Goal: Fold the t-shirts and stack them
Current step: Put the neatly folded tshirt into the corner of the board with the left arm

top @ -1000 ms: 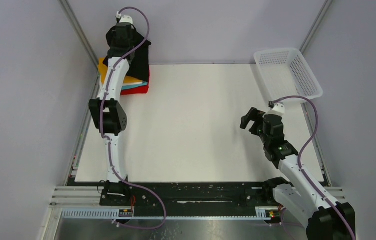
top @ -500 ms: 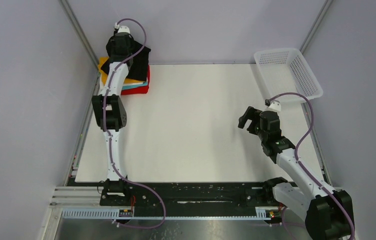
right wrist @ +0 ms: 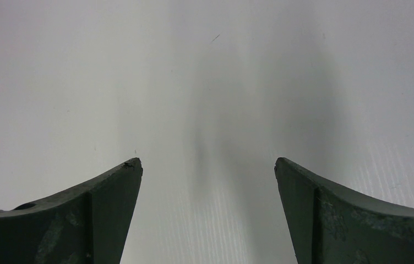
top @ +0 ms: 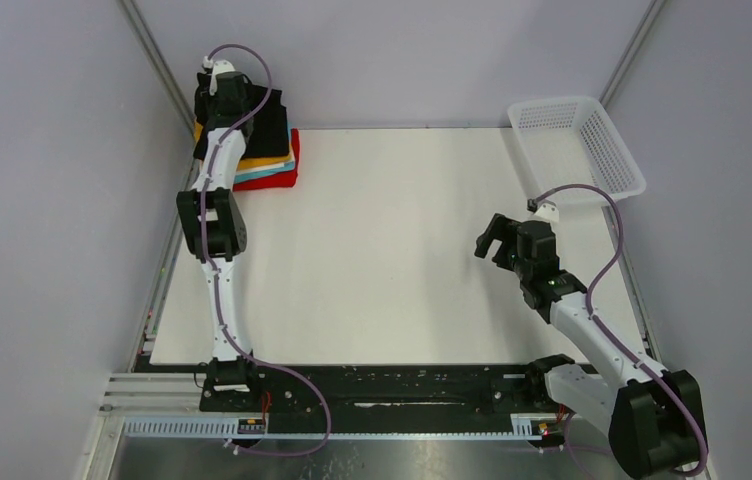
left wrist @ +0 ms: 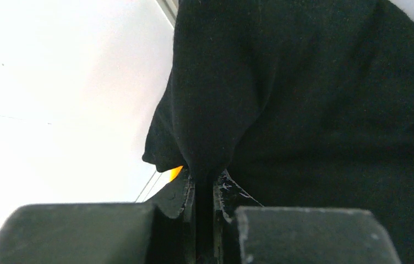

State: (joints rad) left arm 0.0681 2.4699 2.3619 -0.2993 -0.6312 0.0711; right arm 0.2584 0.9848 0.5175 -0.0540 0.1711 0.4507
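Note:
A stack of folded t-shirts sits at the table's far left corner: red at the bottom, teal and white edges above it, then orange. The black t-shirt lies folded on top. My left gripper is at the stack's back left, shut on an edge of the black t-shirt; cloth is pinched between its fingers, and a sliver of orange shows beside them. My right gripper is open and empty over bare table at the right.
A white plastic mesh basket stands empty at the table's far right corner. Grey walls and metal frame posts close in the left and back sides right by the stack.
My left gripper has moved left and down toward the back left corner, bringing the black t-shirt down over the stack. My right gripper has dipped slightly.

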